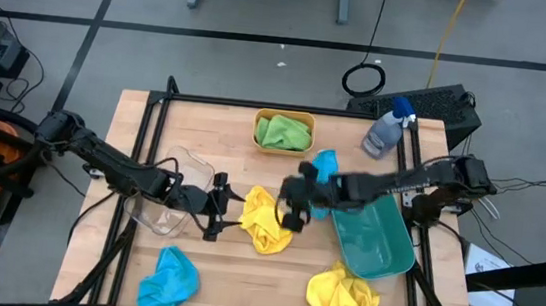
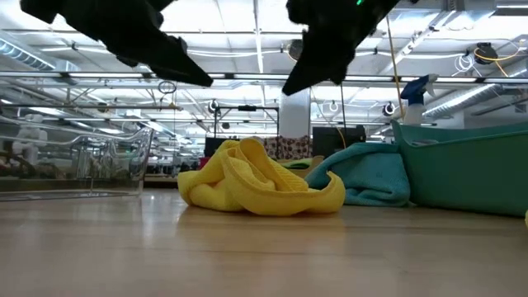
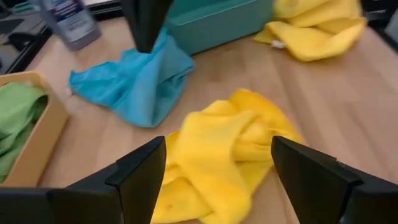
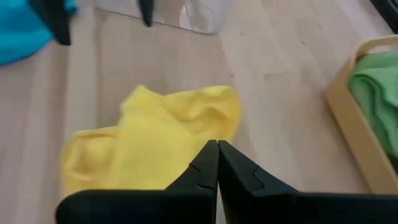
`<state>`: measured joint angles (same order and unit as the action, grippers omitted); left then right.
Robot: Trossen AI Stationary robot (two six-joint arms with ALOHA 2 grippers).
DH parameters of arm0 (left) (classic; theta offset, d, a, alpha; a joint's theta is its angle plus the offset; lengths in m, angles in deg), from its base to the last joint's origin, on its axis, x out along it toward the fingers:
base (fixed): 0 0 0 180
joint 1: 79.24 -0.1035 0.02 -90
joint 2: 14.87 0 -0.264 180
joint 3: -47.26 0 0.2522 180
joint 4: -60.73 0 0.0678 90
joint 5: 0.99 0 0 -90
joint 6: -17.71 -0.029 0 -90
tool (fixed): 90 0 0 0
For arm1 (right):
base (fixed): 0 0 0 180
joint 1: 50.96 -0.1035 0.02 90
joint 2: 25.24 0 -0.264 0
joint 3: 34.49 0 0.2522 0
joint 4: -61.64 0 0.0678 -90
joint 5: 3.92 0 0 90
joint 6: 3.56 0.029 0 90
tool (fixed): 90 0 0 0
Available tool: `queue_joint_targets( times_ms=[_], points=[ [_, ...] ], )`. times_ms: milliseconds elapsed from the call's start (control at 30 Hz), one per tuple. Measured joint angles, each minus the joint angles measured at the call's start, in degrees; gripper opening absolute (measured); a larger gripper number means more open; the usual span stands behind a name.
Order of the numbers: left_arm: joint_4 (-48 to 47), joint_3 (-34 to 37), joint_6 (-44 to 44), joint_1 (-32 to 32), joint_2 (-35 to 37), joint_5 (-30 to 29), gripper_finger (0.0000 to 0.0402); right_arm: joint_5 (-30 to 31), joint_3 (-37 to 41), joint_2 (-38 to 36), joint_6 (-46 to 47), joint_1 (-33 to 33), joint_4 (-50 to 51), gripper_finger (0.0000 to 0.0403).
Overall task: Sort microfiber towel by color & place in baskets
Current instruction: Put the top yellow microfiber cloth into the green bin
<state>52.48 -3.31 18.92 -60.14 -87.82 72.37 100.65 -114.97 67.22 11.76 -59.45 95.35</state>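
Two arms reach in over the wooden worktop [image 1: 192, 261] toward one crumpled yellow towel [image 1: 264, 221] near its middle. Far left in the high view lies a sky blue towel [image 1: 168, 282] at the front edge. Next comes the clear basket [image 1: 170, 203], with the left arm lying across it. The left pincer [image 1: 217, 208] hangs just left of the middle yellow towel, its fingers [image 3: 140, 177] spread wide and holding nothing (the wrist view shows the cloth between them, untouched). Behind the towel, at the back, the orange-yellow basket [image 1: 284, 119] holds green cloth [image 1: 286, 133]. The right pincer [image 1: 294, 211] hovers at the yellow towel's right edge with its fingers [image 4: 202, 171] pressed together and empty. Just behind it a second blue towel [image 1: 326, 164] lies against the teal basket [image 1: 377, 245]. A second yellow towel [image 1: 342, 298] sits at the front, just before that basket. A spray bottle [image 1: 388, 127] stands at the back right.
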Motion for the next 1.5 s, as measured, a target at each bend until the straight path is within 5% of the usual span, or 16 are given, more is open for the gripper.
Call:
queue_joint_targets(
  times_ms=[233, 500, 1000, 1233, 1500],
  points=[
    [-0.06, -0.20, 6.01, 4.19, 0.00, 0.00, 0.0297, 3.52, 2.50, 0.00, 11.20, -11.40, -2.37, 0.0021],
    [-0.25, -0.24, 11.80, 9.06, 0.00, -0.13, 0.0297, 9.07, 4.39, 5.36, 12.30, -20.51, -11.41, 0.0119],
    [0.09, -0.24, 8.96, 10.88, 0.00, -6.10, 0.0297, 15.03, 2.51, 17.38, 10.75, -19.20, -12.77, 0.0338],
    [0.07, -0.24, 8.94, 10.88, 0.00, -6.12, 0.0297, 16.75, -1.25, 17.33, 5.30, -16.12, -12.19, 0.0326],
    [-0.06, -0.24, 8.92, 10.94, 0.00, -6.12, 0.0297, 13.98, -1.24, 17.33, 3.65, -11.93, -10.12, 0.0219]
  ],
)
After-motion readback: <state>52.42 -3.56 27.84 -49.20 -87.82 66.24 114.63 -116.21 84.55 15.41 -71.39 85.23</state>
